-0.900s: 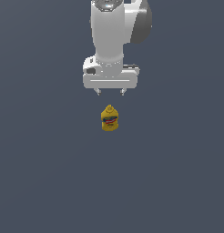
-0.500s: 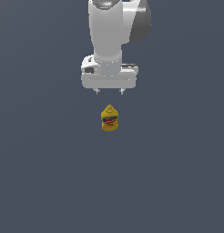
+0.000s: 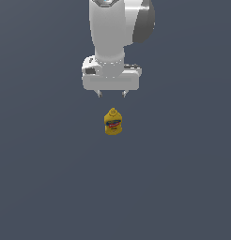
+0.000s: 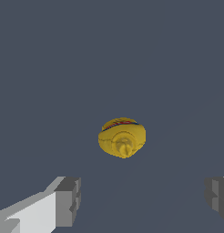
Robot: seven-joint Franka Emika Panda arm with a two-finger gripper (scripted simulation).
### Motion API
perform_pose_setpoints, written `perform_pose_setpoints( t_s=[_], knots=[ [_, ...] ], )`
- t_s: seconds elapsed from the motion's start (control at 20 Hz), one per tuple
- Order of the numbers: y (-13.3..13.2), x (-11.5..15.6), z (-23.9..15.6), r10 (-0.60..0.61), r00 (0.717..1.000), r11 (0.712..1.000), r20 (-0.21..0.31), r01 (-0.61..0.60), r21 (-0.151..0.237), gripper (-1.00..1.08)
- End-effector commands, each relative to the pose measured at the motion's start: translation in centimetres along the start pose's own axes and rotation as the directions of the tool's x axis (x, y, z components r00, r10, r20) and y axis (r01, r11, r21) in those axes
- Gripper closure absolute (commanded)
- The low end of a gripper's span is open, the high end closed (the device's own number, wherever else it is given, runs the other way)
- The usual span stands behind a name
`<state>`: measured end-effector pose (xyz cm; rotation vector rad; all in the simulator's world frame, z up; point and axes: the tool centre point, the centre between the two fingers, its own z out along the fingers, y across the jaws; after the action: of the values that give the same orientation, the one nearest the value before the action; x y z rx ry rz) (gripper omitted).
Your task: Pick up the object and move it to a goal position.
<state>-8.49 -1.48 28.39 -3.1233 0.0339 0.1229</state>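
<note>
Below the hand stands a yellow mustard bottle, blue-and-red labelled.

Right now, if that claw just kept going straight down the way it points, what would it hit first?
Probably the bare grey floor. In the wrist view the mustard bottle sits ahead of the open gripper, not between its fingers, though depth is unclear.
</note>
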Motion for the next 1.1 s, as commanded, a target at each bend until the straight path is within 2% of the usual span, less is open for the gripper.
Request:
perform_pose_setpoints(
  t_s=[0.0, 0.6, 0.8, 1.05],
  knots=[
    [0.0, 0.0, 0.1, 0.011, 1.000, 1.000, 0.000, -0.011, 0.000, -0.92],
    [0.0, 0.0, 0.8, 0.180, 0.984, 0.984, -0.010, -0.180, 0.000, -0.92],
    [0.0, 0.1, 1.3, 0.273, 0.962, 0.962, -0.015, -0.273, 0.001, -0.92],
    [0.0, 0.1, 1.9, 0.392, 0.920, 0.920, -0.022, -0.392, 0.005, -0.92]
  ],
)
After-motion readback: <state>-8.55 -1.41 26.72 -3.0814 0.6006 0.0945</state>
